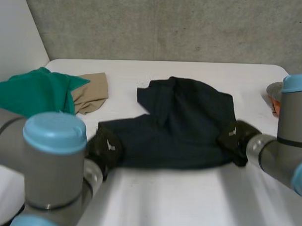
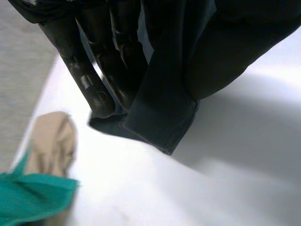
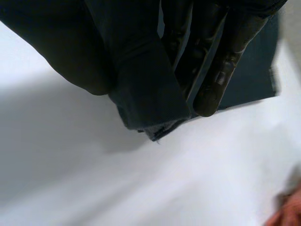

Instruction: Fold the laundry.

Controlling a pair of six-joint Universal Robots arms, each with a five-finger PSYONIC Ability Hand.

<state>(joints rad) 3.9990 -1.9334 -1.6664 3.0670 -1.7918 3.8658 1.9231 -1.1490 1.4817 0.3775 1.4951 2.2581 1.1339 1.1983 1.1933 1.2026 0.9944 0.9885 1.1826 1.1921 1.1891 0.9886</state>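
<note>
At far left of desk (image 1: pixel 178 198): green cloth (image 1: pixel 35 91), overlapping tan cloth (image 1: pixel 92 91) beside it. Mid-desk: dark garment (image 1: pixel 185 129), spread out between both hands. At its near left corner, left hand (image 1: pixel 104 148), pinching cloth between fingers and thumb. At near right corner, right hand (image 1: pixel 236 137), clamped likewise.

Navy garment (image 1: pixel 180 129): matt woven cloth, fine rib at hem. Green cloth (image 1: pixel 32 91), tan cloth (image 1: pixel 92 91): matt, creased. Tabletop (image 1: pixel 188 193): smooth white, faint sheen. Left robot hand (image 2: pixel 87 80), right robot hand (image 3: pixel 221 70): black plastic, semi-glossy. Wall (image 1: pixel 169 24): rough grey concrete.
</note>
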